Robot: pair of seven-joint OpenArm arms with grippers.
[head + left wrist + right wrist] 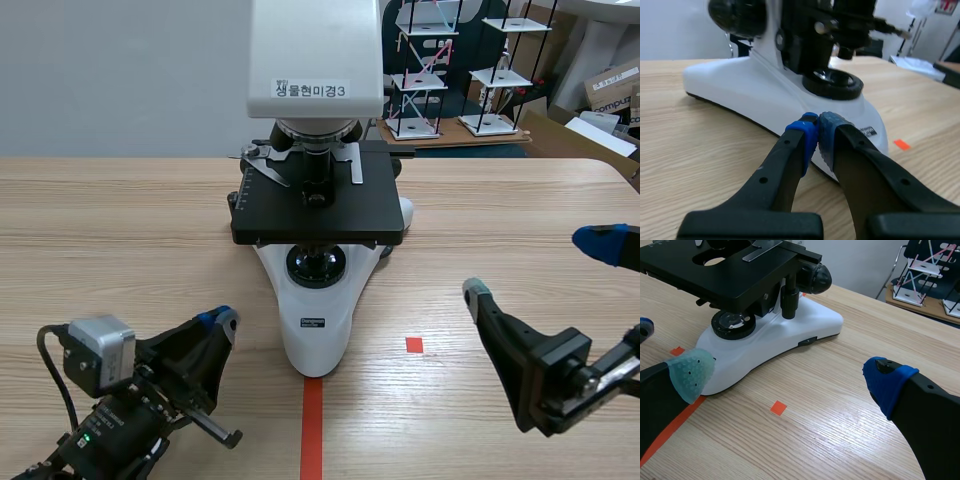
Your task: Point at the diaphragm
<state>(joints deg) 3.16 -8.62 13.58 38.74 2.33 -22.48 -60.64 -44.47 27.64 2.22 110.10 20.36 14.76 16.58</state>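
Observation:
A white microscope [316, 330] with a black stage [318, 212] stands at the table's middle. Its round light lens [316, 265] sits on the base, and the black diaphragm assembly [759, 301] hangs under the stage above that lens [732, 324]. My left gripper [224, 319] is shut, low at the front left. In the left wrist view its tips [815, 136] meet just short of the white base [740, 90], aimed toward the lens [834, 83]. My right gripper [538, 268] is open on the base's right side, with bare table between its fingers [788, 376].
Small orange-red square mark [414, 344] lies right of the base, and a tape line [312, 430] runs from its front. Wire shelf models [425, 70] and cardboard boxes [612, 85] stand beyond the table's far edge.

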